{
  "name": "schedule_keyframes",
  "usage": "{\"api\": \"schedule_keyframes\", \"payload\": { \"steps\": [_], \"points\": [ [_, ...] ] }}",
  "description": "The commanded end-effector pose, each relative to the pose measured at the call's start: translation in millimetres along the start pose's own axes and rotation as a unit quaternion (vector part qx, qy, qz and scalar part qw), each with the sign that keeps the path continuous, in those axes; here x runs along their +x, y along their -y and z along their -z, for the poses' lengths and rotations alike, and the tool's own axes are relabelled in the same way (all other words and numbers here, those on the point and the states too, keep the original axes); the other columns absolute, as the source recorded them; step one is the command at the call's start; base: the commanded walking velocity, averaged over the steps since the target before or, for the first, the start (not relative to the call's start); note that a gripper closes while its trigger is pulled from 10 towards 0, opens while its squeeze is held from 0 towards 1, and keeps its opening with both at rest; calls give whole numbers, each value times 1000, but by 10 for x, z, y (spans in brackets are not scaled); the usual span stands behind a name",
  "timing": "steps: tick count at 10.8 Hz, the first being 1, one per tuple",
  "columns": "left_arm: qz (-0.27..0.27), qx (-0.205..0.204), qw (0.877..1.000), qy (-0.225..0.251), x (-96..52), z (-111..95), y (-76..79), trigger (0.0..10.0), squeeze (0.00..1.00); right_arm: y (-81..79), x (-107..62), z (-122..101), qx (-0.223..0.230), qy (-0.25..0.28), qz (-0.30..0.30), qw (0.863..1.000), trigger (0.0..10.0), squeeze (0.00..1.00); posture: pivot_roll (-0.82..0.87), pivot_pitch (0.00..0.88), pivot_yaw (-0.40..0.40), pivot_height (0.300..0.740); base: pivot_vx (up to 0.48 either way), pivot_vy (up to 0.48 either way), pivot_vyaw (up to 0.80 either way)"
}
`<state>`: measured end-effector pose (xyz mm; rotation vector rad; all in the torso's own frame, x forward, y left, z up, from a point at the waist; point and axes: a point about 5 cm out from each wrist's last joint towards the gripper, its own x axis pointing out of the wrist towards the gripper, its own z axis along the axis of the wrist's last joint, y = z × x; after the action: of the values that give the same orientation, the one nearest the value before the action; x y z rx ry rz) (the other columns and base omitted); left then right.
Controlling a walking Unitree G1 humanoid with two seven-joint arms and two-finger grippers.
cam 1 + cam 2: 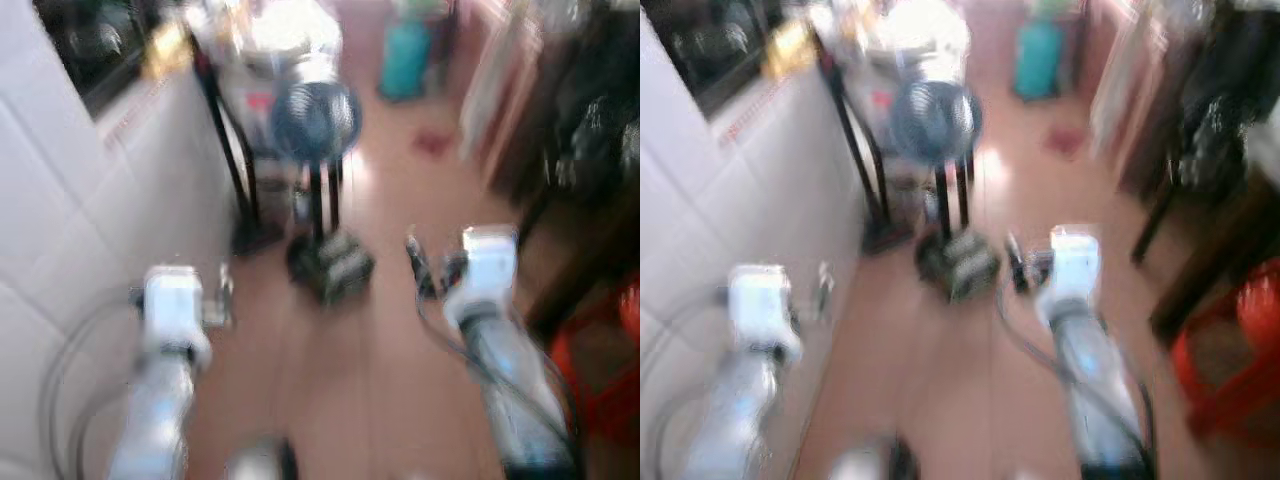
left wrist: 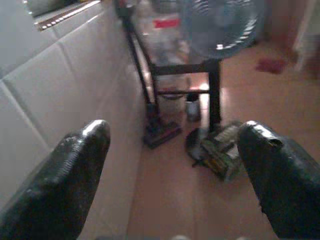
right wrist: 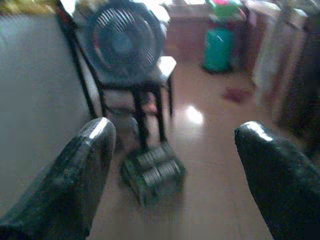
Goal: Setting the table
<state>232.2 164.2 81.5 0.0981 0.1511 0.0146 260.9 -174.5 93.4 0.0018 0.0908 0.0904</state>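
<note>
left tool (image 2: 172,165) and right tool (image 3: 172,162): fingers apart, nothing held, above the tiled floor (image 1: 400,330), facing a standing fan (image 1: 315,120).

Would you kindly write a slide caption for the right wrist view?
Open right gripper faces a blue fan on a dark stand, a teal container beyond on the floor.
</note>
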Motion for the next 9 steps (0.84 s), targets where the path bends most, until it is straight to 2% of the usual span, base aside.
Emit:
{"api": "schedule_keyframes", "payload": {
  "steps": [1, 3, 5, 6, 7, 9],
  "points": [
    [-6, 8, 1000, 14, 34, -74, -62, 10000, 0, -67, 62, -109, 0, 21, -12, 1000, 10000, 0, -22, 0, 65, 740, -371, 262, 0],
    [0, 8, 1000, 15, 27, -82, -30, 10000, 0, -67, 72, -141, -3, 24, -14, 1000, 10000, 0, -23, 0, 58, 740, -343, 281, 0],
    [0, 6, 1000, 12, 14, -74, -13, 10000, 0, -49, 62, -151, -4, 22, -11, 1000, 10000, 0, -20, 0, 48, 740, -315, 287, -800],
    [4, 6, 1000, 15, 8, -77, -6, 10000, 0, -68, 46, -150, -3, 21, -12, 1000, 10000, 0, -17, 0, 43, 740, -262, 0, 0],
    [12, 5, 1000, 24, 1, -96, 3, 10000, 0, -83, 36, -139, -3, 19, -11, 1000, 10000, 0, -15, 0, 42, 740, 0, 0, 0],
    [14, 3, 999, 32, 12, -126, -2, 10000, 0, -81, 64, -156, -6, 22, -9, 1000, 10000, 0, -18, 0, 51, 740, 0, 0, -800]
  ]
}}
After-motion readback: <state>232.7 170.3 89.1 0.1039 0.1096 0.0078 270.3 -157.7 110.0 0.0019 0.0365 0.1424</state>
